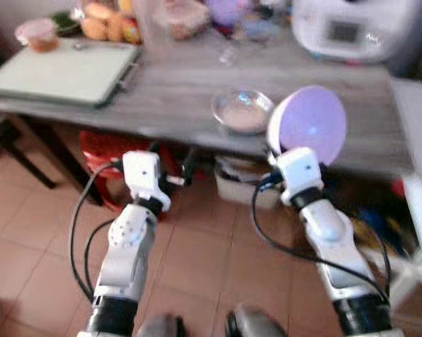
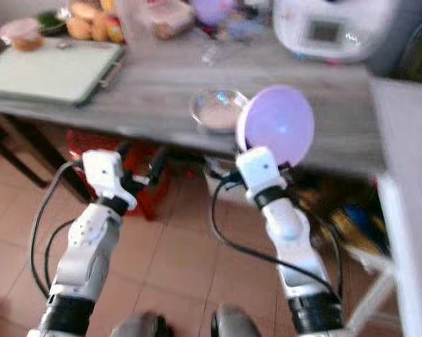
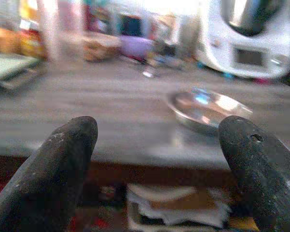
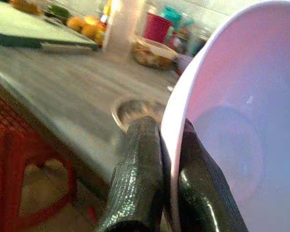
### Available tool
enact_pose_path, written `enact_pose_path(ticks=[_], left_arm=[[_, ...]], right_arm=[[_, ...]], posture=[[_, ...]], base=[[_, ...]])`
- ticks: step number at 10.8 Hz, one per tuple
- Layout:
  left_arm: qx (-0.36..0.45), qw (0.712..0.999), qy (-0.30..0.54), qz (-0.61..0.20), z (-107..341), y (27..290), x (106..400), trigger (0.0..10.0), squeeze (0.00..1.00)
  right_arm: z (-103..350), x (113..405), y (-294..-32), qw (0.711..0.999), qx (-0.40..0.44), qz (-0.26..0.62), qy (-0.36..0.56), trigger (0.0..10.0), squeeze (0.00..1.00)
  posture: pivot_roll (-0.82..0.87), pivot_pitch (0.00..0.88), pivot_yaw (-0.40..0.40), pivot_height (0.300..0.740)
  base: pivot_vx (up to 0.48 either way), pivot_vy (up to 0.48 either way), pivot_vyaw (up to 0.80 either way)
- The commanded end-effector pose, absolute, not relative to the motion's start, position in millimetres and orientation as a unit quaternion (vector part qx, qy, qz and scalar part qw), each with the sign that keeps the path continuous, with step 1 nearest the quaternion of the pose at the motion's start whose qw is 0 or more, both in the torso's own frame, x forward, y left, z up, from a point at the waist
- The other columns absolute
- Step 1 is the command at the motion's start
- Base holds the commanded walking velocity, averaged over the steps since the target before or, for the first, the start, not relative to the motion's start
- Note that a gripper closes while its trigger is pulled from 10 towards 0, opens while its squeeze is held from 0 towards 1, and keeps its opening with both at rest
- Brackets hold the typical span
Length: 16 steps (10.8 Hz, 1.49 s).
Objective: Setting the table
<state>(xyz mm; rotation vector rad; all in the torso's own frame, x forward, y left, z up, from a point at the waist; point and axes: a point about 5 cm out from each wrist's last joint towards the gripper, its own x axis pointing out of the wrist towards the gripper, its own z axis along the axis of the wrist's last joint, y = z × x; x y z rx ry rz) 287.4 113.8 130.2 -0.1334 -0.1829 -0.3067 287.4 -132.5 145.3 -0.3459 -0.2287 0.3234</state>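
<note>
My right gripper [image 4: 168, 145] is shut on the rim of a lilac bowl [image 1: 310, 124], which it holds tilted on edge at the front edge of the grey wooden table [image 1: 168, 105]. A shallow metal dish [image 1: 241, 110] sits on the table just left of the bowl, also seen as the metal dish [image 3: 207, 108] in the left wrist view. My left gripper [image 3: 159, 145] is open and empty, its fingers [image 3: 62, 154] spread wide, held above and in front of the table edge.
A pale green tray [image 1: 63, 70] lies at the table's left. Fruit, jars and food containers [image 1: 112, 21] crowd the back edge, with a white kitchen machine [image 1: 347, 28] at the back right. A red stool [image 1: 105, 151] and boxes sit under the table. Brown tiled floor lies below.
</note>
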Motion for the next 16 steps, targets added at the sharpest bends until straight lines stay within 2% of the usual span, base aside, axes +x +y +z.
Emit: enact_pose_path(ticks=[1, 7, 13, 16], left_arm=[[-0.062, 0.984, -0.087, -0.139, 129, 120, 285, 10.0, 0.0], [-0.072, 0.984, -0.101, -0.126, 140, 121, 287, 10.0, 0.0], [-0.026, 0.995, -0.066, -0.071, 126, 155, 256, 10.0, 0.0], [-0.021, 0.996, -0.054, -0.065, 122, 156, 246, 10.0, 0.0]], right_arm=[[153, 286, -123, 0.959, -0.175, 0.175, -0.136, 10.0, 0.0], [170, 298, -120, 0.946, -0.198, 0.195, -0.166, 10.0, 0.0], [188, 317, -112, 0.871, -0.242, 0.404, -0.143, 10.0, 0.0], [183, 315, -102, 0.825, -0.259, 0.492, -0.098, 10.0, 0.0]], posture=[[-0.06, 0.123, 0.037, 0.74], [-0.05, 0.124, 0.035, 0.74], [0.0, 0.173, 0.016, 0.74], [0.02, 0.19, 0.001, 0.74]], base=[[0.48, 0.0, 0.0], [0.438, 0.0, 0.0], [0.0, 0.0, 0.0], [0.0, 0.0, 0.0]])
